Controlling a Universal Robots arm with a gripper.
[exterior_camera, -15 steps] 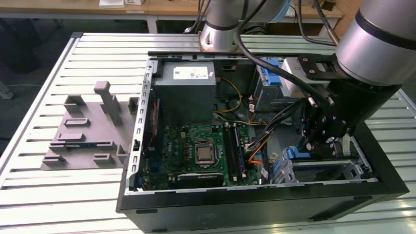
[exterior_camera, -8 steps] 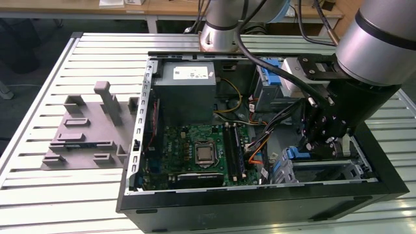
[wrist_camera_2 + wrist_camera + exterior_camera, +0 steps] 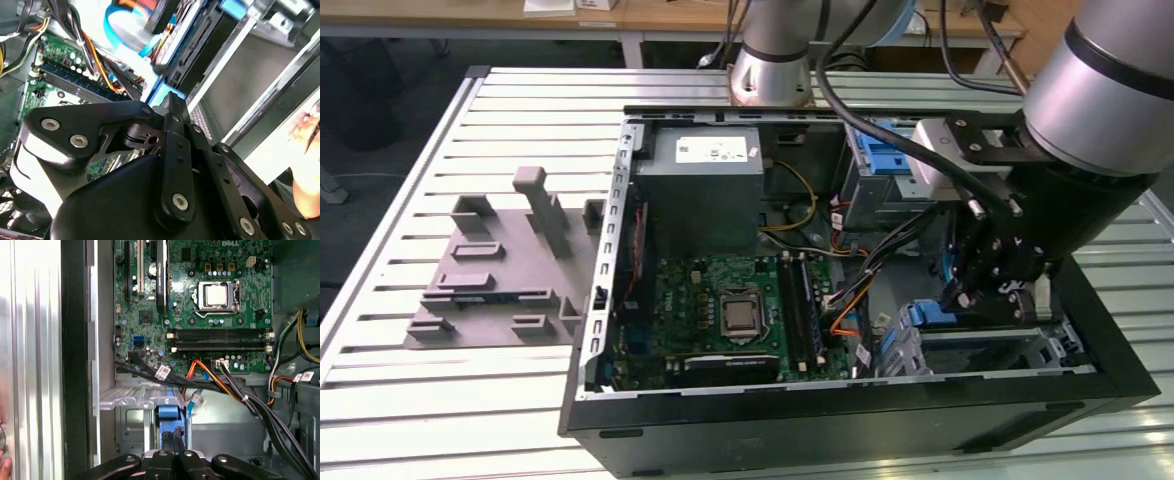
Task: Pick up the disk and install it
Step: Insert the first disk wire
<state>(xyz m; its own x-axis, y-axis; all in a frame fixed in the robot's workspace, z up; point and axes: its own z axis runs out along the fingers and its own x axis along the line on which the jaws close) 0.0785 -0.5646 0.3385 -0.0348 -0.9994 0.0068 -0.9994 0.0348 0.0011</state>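
One gripper (image 3: 173,436), jaws shut and empty, is at the disk (image 3: 169,414) (blue carrier edge) at the drive bay (image 3: 131,399); keep it square to the bay, push slowly.

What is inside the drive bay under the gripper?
The blue frame of the disk shows in the bay, at the gripper. Its metal body and label are covered by the gripper and the bay.

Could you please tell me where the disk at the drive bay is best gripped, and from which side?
Likely by the blue carrier end of the disk, from above through the open case: that end faces outward, while the drive bay flanks its sides.
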